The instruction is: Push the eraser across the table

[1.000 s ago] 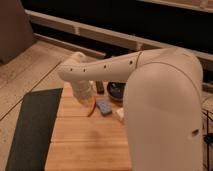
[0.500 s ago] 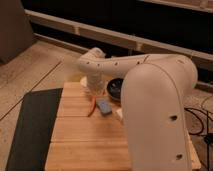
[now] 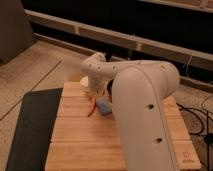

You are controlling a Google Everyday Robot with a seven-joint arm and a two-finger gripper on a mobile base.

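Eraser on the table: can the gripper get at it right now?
Probably yes. The gripper hangs low over the far side of the table, just behind the blue eraser, with nothing between them; an orange object lies beside the eraser.

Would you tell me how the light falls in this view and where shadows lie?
Camera view: warm, dim light on the table; the wall beyond is nearly black; the white arm is brightest; the gripper, below it at the table's far edge behind the blue eraser, is shaded.

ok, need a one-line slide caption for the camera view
White robot arm reaches over the wooden table, gripper near its far end beside a blue eraser and an orange object.
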